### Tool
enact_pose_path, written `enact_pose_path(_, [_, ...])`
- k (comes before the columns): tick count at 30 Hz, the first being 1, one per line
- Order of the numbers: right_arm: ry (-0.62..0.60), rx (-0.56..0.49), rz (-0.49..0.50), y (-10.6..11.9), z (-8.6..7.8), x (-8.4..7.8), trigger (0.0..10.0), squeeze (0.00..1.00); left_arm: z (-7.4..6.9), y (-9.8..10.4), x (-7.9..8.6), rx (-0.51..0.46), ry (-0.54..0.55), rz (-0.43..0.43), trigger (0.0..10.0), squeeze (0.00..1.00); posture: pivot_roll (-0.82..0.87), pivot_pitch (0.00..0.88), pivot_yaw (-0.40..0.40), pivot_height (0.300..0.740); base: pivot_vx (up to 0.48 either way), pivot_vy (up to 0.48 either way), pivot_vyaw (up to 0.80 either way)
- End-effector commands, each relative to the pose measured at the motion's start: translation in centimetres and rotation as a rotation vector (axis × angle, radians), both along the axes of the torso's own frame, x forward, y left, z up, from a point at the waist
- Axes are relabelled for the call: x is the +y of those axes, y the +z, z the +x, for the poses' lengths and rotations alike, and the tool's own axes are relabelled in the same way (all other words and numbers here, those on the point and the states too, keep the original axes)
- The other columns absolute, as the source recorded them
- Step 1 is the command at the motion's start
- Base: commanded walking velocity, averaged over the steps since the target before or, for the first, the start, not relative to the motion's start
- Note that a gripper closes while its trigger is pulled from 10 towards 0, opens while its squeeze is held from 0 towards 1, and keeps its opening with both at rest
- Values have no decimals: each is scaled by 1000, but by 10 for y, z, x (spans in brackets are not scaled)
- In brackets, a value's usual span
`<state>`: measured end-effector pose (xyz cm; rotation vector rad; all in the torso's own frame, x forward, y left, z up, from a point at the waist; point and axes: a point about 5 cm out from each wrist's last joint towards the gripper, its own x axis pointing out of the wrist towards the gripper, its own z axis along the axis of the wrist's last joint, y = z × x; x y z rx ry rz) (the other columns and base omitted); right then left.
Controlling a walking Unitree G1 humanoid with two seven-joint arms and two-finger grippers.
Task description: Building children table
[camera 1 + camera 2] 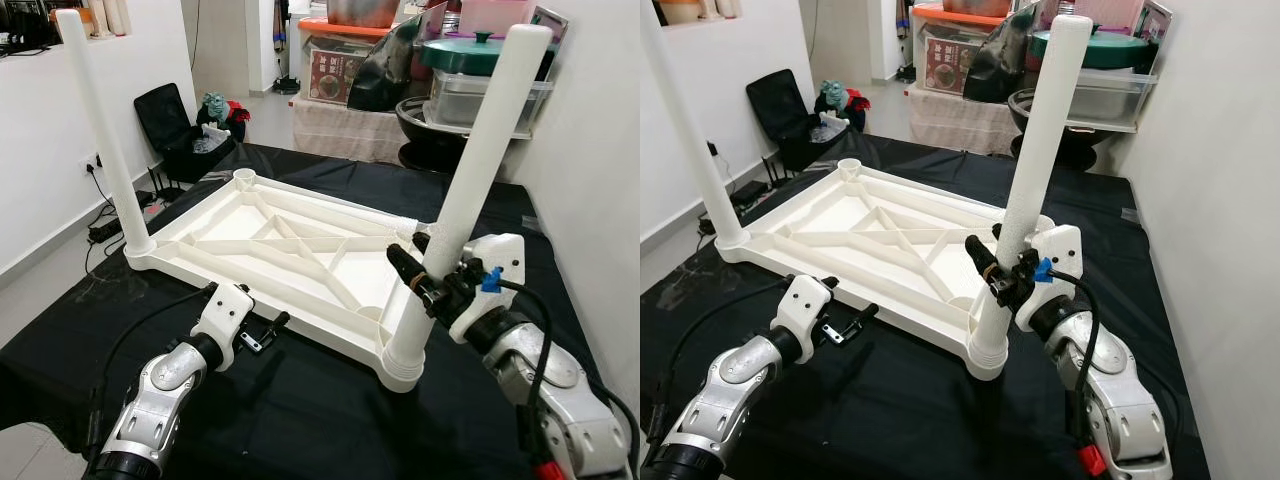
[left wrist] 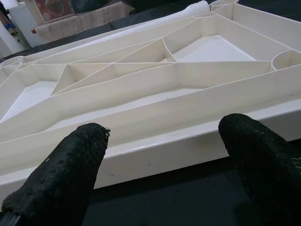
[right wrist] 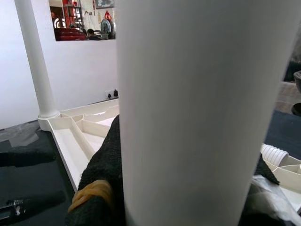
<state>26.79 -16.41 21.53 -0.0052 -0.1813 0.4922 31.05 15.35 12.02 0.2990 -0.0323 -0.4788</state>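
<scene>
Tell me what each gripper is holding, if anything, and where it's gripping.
The right gripper clamps the near table leg low on its shaft, above the corner socket. The left gripper is open, holding nothing.

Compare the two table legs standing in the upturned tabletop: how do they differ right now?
The near leg is gripped low down by the right gripper; the far leg stands free, with nothing touching it. The near leg leans, its top tipped to the right, while the far leg looks closer to upright. Both are plain white tubes set in corner sockets of the tabletop.
</scene>
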Motion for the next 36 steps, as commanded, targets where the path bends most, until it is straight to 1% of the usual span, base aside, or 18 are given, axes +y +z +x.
enact_pose_path(1, [34, 21, -6, -7, 0, 8, 0, 0, -1, -1, 0, 4, -10, 9, 10000, 0, 31, 0, -77, 740, 0, 0, 0])
enact_pose_path(4, [-28, 27, -13, -8, 3, 5, 0, 0, 0, -1, 0, 4, -12, 7, 10000, 0, 27, 0, -76, 740, 0, 0, 0])
enact_pose_path(6, [-137, 35, -20, -9, 8, 1, 0, 0, -1, -1, -1, 4, -12, 6, 10000, 0, 25, 0, -76, 740, 0, 0, 0])
enact_pose_path(7, [-350, 66, -17, -12, 15, -10, 0, 0, -1, -1, -1, 4, -10, 5, 10000, 0, 27, 0, -78, 740, 0, 0, 0])
enact_pose_path(9, [-350, 66, -17, -12, 15, -10, 0, 0, -1, -1, -1, 4, -10, 5, 10000, 0, 27, 0, -78, 740, 0, 0, 0])
enact_pose_path(11, [-772, 153, -5, -25, 12, -34, 0, 0, -2, -2, -1, 5, -2, 4, 10000, 0, 28, 0, -81, 740, 0, 0, 0])
enact_pose_path(13, [-772, 153, -5, -25, 12, -34, 0, 0, -2, -2, -1, 5, -2, 4, 10000, 0, 28, 0, -81, 740, 0, 0, 0])
enact_pose_path(14, [-898, 182, -8, -31, 5, -41, 0, 0, -2, -2, 0, 5, 1, 3, 10000, 0, 28, 0, -81, 740, 0, 0, 0])
enact_pose_path(16, [-954, 201, -10, -35, -1, -42, 0, 0, -2, -2, 0, 6, 3, 3, 10000, 0, 24, 0, -79, 740, 0, 0, 0])
enact_pose_path(19, [-964, 213, -17, -37, -4, -40, 0, 0, -2, -3, 0, 7, 4, 4, 10000, 0, 20, 0, -76, 740, 0, 0, 0])
enact_pose_path(20, [-931, 224, -27, -39, -3, -35, 1804, 0, -1, -3, -1, 7, 4, 4, 10000, 0, 18, 0, -75, 740, 0, 0, 0])
enact_pose_path(22, [-931, 224, -27, -39, -3, -35, 1804, 0, -1, -3, -1, 7, 4, 4, 10000, 0, 18, 0, -75, 740, 0, 0, 0])
enact_pose_path(23, [-897, 232, -41, -40, -1, -31, 7333, 0, -1, -2, -2, 6, 4, 3, 10000, 0, 20, 0, -75, 740, 0, 0, 0])
enact_pose_path(24, [-897, 232, -41, -40, -1, -31, 7333, 0, -1, -2, -2, 6, 4, 3, 10000, 0, 20, 0, -75, 740, 0, 0, 0])
enact_pose_path(25, [-869, 235, -44, -40, 1, -27, 10000, 0, 0, -2, -2, 5, 3, 3, 10000, 0, 20, 0, -75, 740, 0, 0, 0])
enact_pose_path(34, [-866, 210, -31, -36, 5, -19, 10000, 0, 0, -3, -3, 5, 3, 3, 10000, 0, 24, 0, -76, 740, 0, 0, 0])
enact_pose_path(35, [-861, 200, -25, -34, 5, -19, 10000, 408, 0, -2, -3, 5, 2, 3, 10000, 0, 24, 0, -76, 740, 0, 0, 0])
enact_pose_path(36, [-861, 200, -25, -34, 5, -19, 10000, 408, 0, -2, -3, 5, 2, 3, 10000, 0, 24, 0, -76, 740, 0, 0, 0])
